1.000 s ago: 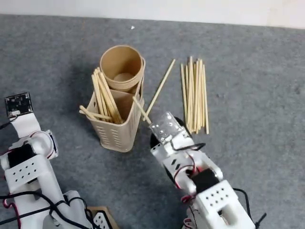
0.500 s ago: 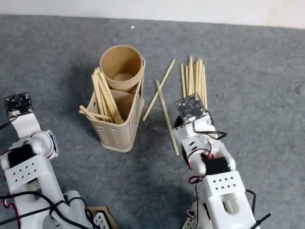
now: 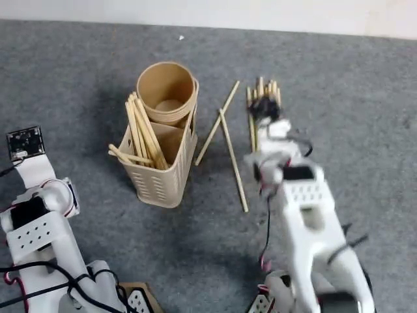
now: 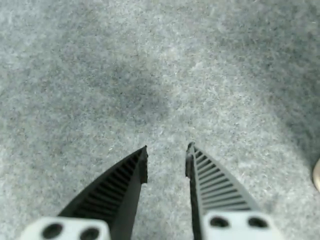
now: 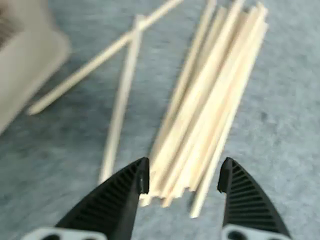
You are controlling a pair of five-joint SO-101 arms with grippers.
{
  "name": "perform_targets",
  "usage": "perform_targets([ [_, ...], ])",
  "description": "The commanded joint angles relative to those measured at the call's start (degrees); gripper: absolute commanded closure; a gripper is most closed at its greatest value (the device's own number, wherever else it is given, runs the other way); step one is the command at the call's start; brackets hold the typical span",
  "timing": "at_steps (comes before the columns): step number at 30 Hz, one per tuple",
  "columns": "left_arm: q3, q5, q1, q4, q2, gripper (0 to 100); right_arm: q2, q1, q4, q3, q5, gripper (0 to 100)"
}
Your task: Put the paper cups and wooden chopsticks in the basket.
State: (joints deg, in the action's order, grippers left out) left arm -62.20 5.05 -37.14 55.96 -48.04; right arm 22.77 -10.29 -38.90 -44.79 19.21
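The left arm's black, ribbed plastic gripper (image 4: 166,156) hangs with its fingers slightly parted over the grey, fuzzy table covering (image 4: 125,75).

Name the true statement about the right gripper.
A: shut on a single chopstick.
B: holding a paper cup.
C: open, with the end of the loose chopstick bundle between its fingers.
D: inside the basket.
C: the right gripper is open, and the near end of the chopstick bundle lies between its fingers.

left arm (image 3: 36,238) & right arm (image 3: 306,215): white perforated plastic, red + black cables. left gripper (image 4: 166,156), right gripper (image 5: 182,176): black ribbed fingers, white bases w/ screw holes.
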Motion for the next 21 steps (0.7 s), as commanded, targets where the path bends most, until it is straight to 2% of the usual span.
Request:
perform_targets([
  [1,0.13,0.26,0.75,-0.53,-0.92,84,-11.30,4.70,-0.57,11.21,0.18,77.5],
  [6,0.13,0.26,0.75,-0.53,-0.92,84,-20.62,8.31,-0.57,17.80,0.62,77.5],
  [21,0.13,0.26,0.75,-0.53,-0.92,84,-34.15,8.66,2.42,20.62,2.64,77.5],
])
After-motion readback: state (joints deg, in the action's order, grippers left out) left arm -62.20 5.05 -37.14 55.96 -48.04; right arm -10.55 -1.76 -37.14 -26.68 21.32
